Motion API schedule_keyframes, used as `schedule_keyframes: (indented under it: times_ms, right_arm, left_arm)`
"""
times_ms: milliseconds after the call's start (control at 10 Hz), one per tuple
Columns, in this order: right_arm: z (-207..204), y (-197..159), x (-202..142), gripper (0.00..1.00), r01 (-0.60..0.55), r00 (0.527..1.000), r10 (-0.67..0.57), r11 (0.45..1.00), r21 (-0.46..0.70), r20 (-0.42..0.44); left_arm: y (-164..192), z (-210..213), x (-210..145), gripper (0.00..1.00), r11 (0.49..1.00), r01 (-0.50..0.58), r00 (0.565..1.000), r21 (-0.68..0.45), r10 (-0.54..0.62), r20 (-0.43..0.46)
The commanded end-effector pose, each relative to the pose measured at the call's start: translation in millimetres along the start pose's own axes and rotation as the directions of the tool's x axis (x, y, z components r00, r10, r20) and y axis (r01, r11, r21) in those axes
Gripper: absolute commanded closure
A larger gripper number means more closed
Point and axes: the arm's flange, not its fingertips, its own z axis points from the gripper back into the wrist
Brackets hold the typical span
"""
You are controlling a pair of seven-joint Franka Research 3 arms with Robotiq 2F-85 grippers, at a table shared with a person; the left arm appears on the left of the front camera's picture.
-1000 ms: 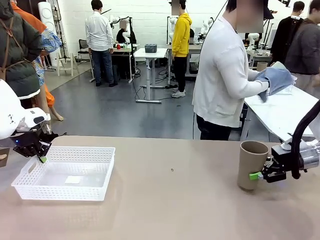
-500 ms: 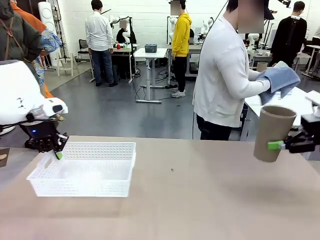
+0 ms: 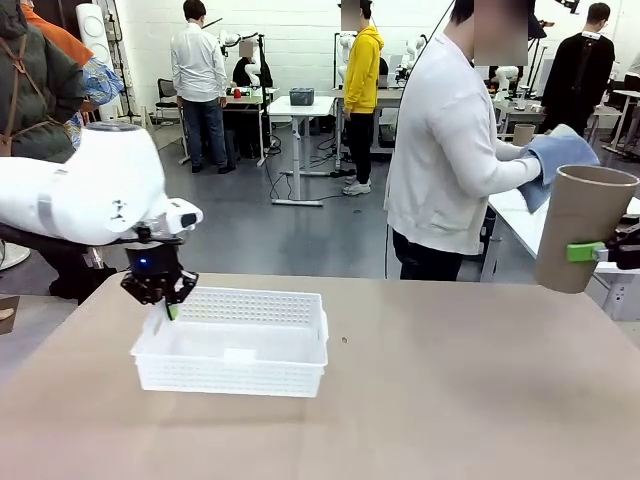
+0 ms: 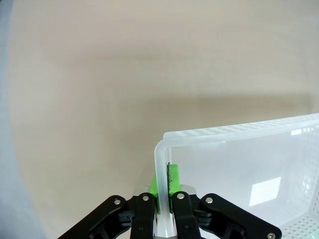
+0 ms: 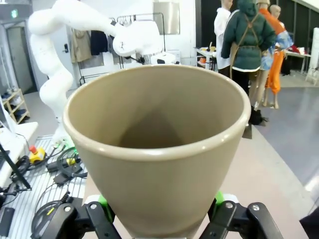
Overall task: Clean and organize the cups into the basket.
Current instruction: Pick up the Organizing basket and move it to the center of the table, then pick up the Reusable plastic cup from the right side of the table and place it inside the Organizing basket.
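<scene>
Since the earlier frames, the basket [image 3: 232, 345] has moved from the table's left end toward its middle, drawn by the left gripper [image 3: 168, 308], and the tan cup [image 3: 582, 225] has risen off the table [image 3: 450, 420] to hang in the air at the right edge of the front view. The left gripper's fingers are clamped on the basket's short wall near a corner. In the left wrist view, one green pad [image 4: 153, 191] presses the outside of the wall and the other the inside. The basket is held just off the table with nothing in it. The right gripper [image 3: 588, 251] grasps the cup around its lower body, mouth up and tilted slightly. Across the table, a person [image 3: 445, 150] in a white top holds a blue cloth [image 3: 560, 155].
</scene>
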Motion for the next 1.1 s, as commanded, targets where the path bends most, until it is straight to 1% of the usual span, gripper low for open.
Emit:
schedule_keyframes:
  times_ms: [0, 100, 300, 500, 700, 900, 1000]
  right_arm:
    - [5, 8, 17, 0.34, 0.04, 0.999, -0.039, 0.999, -0.014, 0.03]
    - [7, 8, 24, 0.34, 0.043, 0.999, -0.042, 0.999, -0.028, 0.026]
    - [11, 3, 28, 0.34, 0.05, 0.998, -0.049, 0.998, -0.032, 0.032]
    - [13, -7, 19, 0.34, 0.06, 0.998, -0.059, 0.998, -0.034, 0.019]
    - [17, -12, 11, 0.34, 0.071, 0.997, -0.07, 0.997, -0.034, 0.025]
    - [20, -10, 8, 0.34, 0.068, 0.998, -0.067, 0.997, -0.046, 0.016]
    - [14, -7, 5, 0.34, 0.073, 0.997, -0.073, 0.997, -0.028, 0.004]
  left_arm:
    - [-25, -5, 10, 1.0, 0.998, -0.02, 1.0, 0.051, 0.019, 0.024]
    - [-41, -1, 11, 1.0, 0.999, -0.021, 1.0, 0.035, 0.02, 0.009]
    - [-67, 3, 12, 1.0, 0.999, -0.017, 0.999, 0.037, 0.015, 0.039]
    - [-95, 2, 18, 1.0, 0.999, -0.03, 0.996, 0.038, 0.027, 0.088]
    - [-120, -1, 22, 1.0, 0.998, 0.003, 0.994, 0.061, -0.01, 0.112]
    - [-132, -7, 28, 1.0, 0.998, 0.016, 0.994, 0.065, -0.023, 0.109]
    - [-137, -12, 30, 1.0, 0.997, 0.021, 0.995, 0.07, -0.027, 0.094]
